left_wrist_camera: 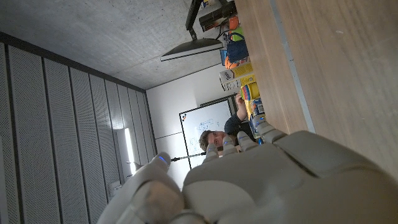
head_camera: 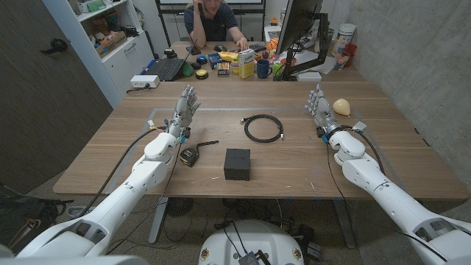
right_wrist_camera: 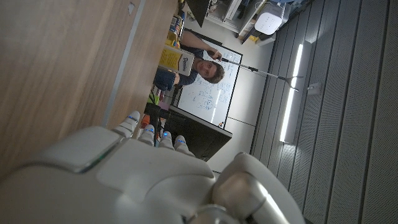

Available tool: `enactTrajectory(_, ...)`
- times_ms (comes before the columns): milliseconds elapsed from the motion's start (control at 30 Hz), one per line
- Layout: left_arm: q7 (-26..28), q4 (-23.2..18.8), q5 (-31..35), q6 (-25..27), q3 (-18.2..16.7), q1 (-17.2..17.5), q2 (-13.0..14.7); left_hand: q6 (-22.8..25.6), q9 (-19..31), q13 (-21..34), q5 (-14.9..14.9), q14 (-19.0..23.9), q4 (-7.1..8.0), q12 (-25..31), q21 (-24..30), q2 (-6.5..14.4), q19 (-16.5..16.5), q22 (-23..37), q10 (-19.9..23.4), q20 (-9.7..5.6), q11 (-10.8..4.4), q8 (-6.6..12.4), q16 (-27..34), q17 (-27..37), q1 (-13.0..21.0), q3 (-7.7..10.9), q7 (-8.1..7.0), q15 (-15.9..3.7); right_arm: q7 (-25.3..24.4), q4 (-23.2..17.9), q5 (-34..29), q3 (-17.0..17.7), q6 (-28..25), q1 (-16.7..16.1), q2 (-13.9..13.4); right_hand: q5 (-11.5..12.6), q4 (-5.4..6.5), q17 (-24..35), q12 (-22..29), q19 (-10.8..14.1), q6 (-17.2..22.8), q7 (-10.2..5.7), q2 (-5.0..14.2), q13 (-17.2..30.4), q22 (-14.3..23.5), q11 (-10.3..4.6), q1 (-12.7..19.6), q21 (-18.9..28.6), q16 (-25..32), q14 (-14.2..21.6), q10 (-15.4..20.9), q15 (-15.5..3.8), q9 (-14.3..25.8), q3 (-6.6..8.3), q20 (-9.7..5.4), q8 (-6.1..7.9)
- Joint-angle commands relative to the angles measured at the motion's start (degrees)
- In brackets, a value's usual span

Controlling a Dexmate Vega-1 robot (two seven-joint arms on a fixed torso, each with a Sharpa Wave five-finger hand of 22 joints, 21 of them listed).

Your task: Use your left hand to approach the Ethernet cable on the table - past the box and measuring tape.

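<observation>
Two things sit nearest, the box [head_camera: 237,163] and measuring tape [head_camera: 189,155], with the empty, spread-fingered left hand [head_camera: 185,109] beside them, and beyond lies the coiled cable [head_camera: 263,128], light and floppy, probably best pinched across its bundled loops.

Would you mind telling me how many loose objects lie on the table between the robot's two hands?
3: a coiled black cable at the middle, a black box nearer the robot, and a measuring tape beside the left hand. The far-end clutter may hide more.
</observation>
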Motion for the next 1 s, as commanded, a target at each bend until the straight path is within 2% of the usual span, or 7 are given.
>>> enactTrajectory(33,-2.45,0.63,4.7,-1.57,-4.72,0.66,-4.22,-1.1,0.08,0.12,0.42,-3.43,-0.08,0.34,0.38,1.29,-0.34,0.12,-3.3,0.02,-0.15,0.24,0.43,0.1,0.09,0.33,-0.39,-0.01,0.15,-0.02,-4.11,3.2,-0.09,-0.7,2.12,0.32,0.4,0.25,0.43,-0.34,-2.34,0.23,2.72,0.12,0.08,0.03,-0.1,0.3,0.37,-3.66,-0.99,0.06,0.18,-0.12,0.07,0.47)
enactTrajectory(200,-1.01,-0.55,8.56,-3.62,-6.39,2.09,-5.0,-2.68,0.08,0.12,0.48,-3.49,-0.03,0.12,0.16,1.35,-0.71,0.12,-3.88,0.72,-0.22,-0.18,0.39,0.1,0.04,0.12,-1.19,0.09,0.65,-0.2,-5.15,4.47,-0.45,-1.09,3.11,0.33,0.41,0.24,0.48,-0.31,-2.36,0.76,2.78,0.12,0.08,0.0,-0.1,0.25,0.36,-3.64,-1.02,0.06,0.18,-0.24,0.0,0.53)
enactTrajectory(267,1.87,-2.63,11.78,-3.08,-6.9,3.18,-4.48,-2.88,0.1,0.11,0.52,-3.02,0.1,0.11,0.21,1.52,-0.49,0.12,-4.02,1.39,-0.53,-0.06,0.57,0.11,-0.07,-0.01,-1.87,-0.18,0.81,-0.03,-5.68,4.87,-0.3,-1.19,3.49,0.33,0.41,0.24,0.5,-0.28,-2.4,0.84,2.8,0.12,0.08,-0.04,-0.11,0.24,0.35,-3.64,-0.99,0.05,0.18,-0.28,-0.02,0.53)
enactTrajectory(500,5.91,-7.7,17.18,-4.16,-9.33,6.76,-3.83,-3.67,0.13,0.06,0.99,-2.93,1.22,-0.19,0.02,5.4,-0.62,0.18,-5.29,3.32,-2.06,0.21,0.56,0.17,-0.55,0.78,-3.93,-1.09,1.65,0.35,-6.64,6.24,-0.36,-1.46,4.54,0.34,0.42,0.25,0.56,-0.26,-2.47,0.92,2.81,0.12,0.09,-0.07,-0.12,0.19,0.33,-3.64,-0.97,0.03,0.18,-0.41,-0.09,0.56)
enactTrajectory(700,7.69,-10.98,20.88,-5.83,-10.84,9.18,-3.44,-4.92,0.15,0.06,0.85,-4.58,0.61,-0.42,-0.71,3.61,-2.33,0.17,-7.81,3.7,-3.37,0.14,-0.06,0.17,-0.5,-0.27,-5.83,-0.07,2.55,1.02,-7.39,6.96,-0.12,-1.31,5.29,0.34,0.42,0.25,0.57,-0.34,-2.52,0.94,2.82,0.11,0.09,-0.15,-0.14,0.12,0.3,-3.7,-0.99,-0.03,0.18,-0.51,-0.13,0.57)
enactTrajectory(867,8.95,-13.53,24.5,-7.28,-11.75,11.17,-2.83,-5.4,0.14,0.07,0.82,-5.72,0.27,-0.31,-1.26,2.69,-3.85,0.15,-8.8,5.13,-3.76,0.21,-0.36,0.22,-0.28,-0.92,-5.91,1.26,2.87,1.19,-7.76,7.58,-0.26,-1.32,5.79,0.34,0.44,0.25,0.62,-0.33,-2.52,0.95,2.82,0.11,0.09,-0.14,-0.17,0.08,0.3,-3.66,-0.95,-0.04,0.17,-0.63,-0.13,0.6)
enactTrajectory(1000,11.18,-15.49,28.52,-8.82,-12.73,12.88,-2.57,-5.67,0.16,0.09,0.95,-6.52,0.33,-0.29,-1.58,3.28,-4.88,0.15,-9.26,5.82,-3.49,0.23,-0.57,0.24,-0.12,-0.77,-5.96,1.36,3.02,1.21,-7.94,8.16,-0.29,-1.48,6.03,0.34,0.44,0.26,0.62,-0.34,-2.54,0.99,2.83,0.11,0.09,-0.15,-0.18,0.05,0.3,-3.64,-0.98,-0.1,0.17,-0.71,-0.13,0.62)
